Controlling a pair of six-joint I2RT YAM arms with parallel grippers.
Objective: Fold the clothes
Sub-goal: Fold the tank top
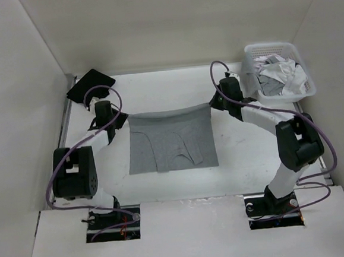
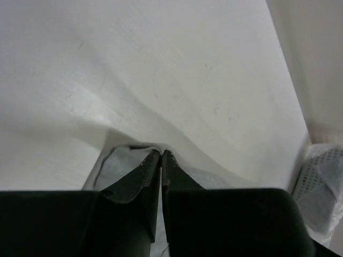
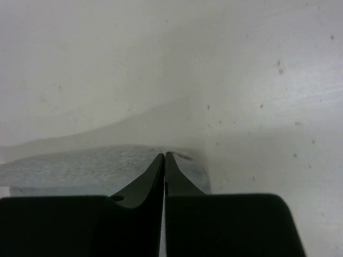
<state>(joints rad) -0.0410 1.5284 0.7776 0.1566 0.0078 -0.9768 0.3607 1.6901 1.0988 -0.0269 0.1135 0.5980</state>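
Grey pair of boxer briefs [image 1: 170, 143] sits at the middle of the white bench [image 1: 245, 152], between the two arms. Its near part lies flat on the bench, while its far edge is raised and sags in a shallow curve from one hand to the other. The left hand [image 1: 122, 119] pinches the far left corner and the right hand [image 1: 213, 103] pinches the far right corner, so the garment stretches between them and falls toward the arm bases.

The left wrist view shows that hand [image 2: 161, 152] with its jaws pressed together on a thin fold of the grey knit [image 2: 115, 166], which spreads out below and to the left of the tips. The right wrist view shows the same (only a sliver of a gap there): the hand [image 3: 164, 155] is clamped on the cloth's edge, and the fabric [image 3: 80, 168] runs off to the left.

A white basket [image 1: 309, 81] with a white-and-grey laundry pile [image 1: 281, 75] stands at the far right corner, just beside the right arm. A black garment [image 1: 90, 85] lies at the far left corner, apart from the briefs.
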